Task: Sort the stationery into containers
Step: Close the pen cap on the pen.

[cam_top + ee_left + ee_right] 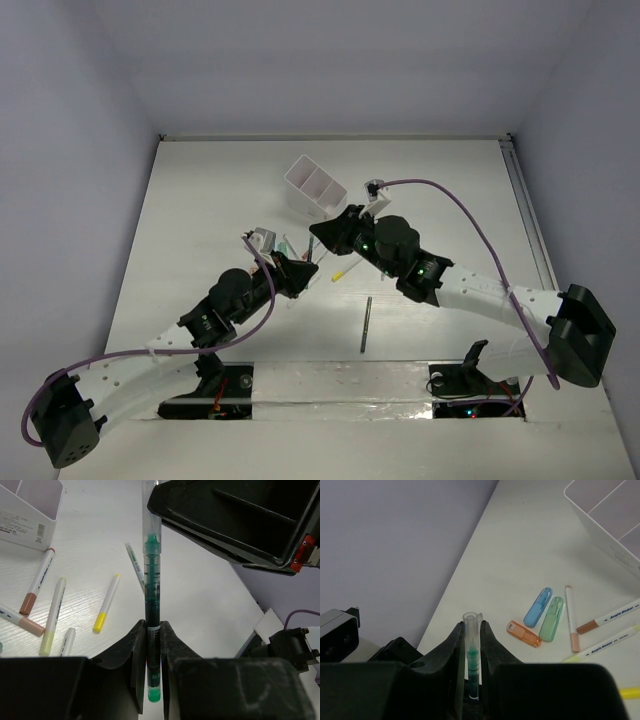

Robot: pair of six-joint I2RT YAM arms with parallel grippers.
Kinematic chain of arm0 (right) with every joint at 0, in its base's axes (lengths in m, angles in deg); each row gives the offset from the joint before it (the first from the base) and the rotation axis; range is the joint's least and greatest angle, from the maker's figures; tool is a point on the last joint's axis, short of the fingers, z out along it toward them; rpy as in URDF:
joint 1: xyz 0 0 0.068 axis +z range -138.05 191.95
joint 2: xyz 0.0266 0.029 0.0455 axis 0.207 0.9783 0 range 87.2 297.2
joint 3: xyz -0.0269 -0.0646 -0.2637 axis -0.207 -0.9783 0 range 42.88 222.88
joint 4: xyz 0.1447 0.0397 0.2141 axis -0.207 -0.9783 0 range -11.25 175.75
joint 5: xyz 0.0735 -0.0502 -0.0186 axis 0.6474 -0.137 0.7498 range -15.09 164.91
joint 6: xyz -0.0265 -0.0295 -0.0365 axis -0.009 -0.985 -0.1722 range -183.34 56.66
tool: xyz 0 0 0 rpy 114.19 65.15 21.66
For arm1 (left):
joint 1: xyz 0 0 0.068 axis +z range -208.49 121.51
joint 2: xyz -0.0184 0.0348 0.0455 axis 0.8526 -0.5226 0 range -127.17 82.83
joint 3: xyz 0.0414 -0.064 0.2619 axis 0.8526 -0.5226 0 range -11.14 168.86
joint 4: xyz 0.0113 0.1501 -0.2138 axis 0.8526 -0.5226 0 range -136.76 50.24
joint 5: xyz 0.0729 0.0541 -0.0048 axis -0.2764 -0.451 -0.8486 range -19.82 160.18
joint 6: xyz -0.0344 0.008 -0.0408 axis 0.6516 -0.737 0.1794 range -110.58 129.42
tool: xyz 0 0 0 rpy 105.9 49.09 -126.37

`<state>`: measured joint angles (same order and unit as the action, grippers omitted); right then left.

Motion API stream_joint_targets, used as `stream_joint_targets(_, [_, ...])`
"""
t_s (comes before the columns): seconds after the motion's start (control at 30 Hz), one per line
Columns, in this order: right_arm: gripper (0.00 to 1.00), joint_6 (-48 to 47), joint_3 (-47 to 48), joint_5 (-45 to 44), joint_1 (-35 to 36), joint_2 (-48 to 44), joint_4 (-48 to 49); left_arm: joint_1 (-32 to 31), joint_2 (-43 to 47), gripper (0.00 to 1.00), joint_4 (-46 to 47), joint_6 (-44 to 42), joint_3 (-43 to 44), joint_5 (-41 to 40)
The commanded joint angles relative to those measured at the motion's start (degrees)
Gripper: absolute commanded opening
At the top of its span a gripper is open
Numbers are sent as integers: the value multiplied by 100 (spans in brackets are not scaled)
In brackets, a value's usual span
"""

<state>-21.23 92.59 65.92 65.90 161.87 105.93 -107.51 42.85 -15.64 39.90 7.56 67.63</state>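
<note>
**Top external: one pen in hand, nothing in the box yet**

Top external shows you the white three-compartment box [315,188] standing toward the far edge of the table [200,200]. As far as its compartments show, they hold nothing. Both arms meet just in front of it. The left gripper [152,625] is clamped on the barrel of a green pen [152,580], and the right gripper [471,627] pinches the same pen's clear cap end, with the pen off the table.

The rest lies loose on the table:
- a dark grey pen [366,323] toward the near edge
- a yellow-tipped marker [106,603]
- a brown-capped marker [37,581]
- a blue piece [538,607], a green piece [551,618] and an orange piece [523,633], all short and chunky, near the box

By my reading, you have nearly the whole sort ahead of you.
</note>
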Motion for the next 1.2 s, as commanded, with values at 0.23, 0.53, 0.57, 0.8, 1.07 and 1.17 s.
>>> stream_joint_targets(0.23, [0,193,-304,223,10,12,557,32,-44,0,242,-121,564,-334])
stream_joint_targets(0.53, [0,-106,-384,161,10,-23,495,32,-79,0,163,-156,732,-299])
stream_joint_targets(0.57, [0,-150,-349,213,10,-14,417,32,-114,0,163,-191,732,-308])
stream_joint_targets(0.8, [0,-370,152,794,10,205,-286,94,-264,0,154,-341,820,-343])
stream_joint_targets(1.07, [0,-414,311,1136,10,214,-717,147,-124,0,49,-411,890,-545])
stream_joint_targets(1.17, [0,-414,311,1207,10,249,-823,147,-71,0,-47,-481,960,-598])
